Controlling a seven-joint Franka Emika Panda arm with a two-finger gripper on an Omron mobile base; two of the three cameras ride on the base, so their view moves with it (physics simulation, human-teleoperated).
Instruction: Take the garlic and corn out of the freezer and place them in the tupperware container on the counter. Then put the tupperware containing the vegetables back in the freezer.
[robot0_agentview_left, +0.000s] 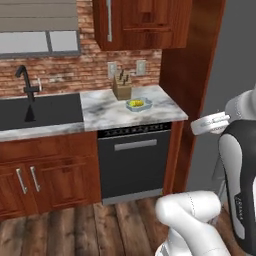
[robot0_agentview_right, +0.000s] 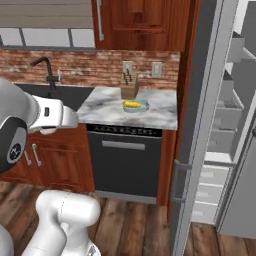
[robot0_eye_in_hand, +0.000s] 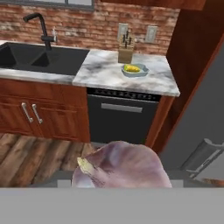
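We are seeing a veined marble counter (robot0_agentview_left: 102, 112) looking polished and smooth; a pale blue translucent plastic tupperware container (robot0_agentview_left: 138, 104) sitting on it; a wooden knife block (robot0_agentview_left: 122, 88) looking matt; rough red brick wall (robot0_agentview_left: 60, 72); a matt black dishwasher (robot0_agentview_left: 134, 162); glossy reddish wood cabinets (robot0_agentview_left: 47, 172); the garlic (robot0_eye_in_hand: 122, 168) showing papery, purplish-white skin.

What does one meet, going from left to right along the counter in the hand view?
Faucet → black sink → knife block → tupperware container holding the corn.
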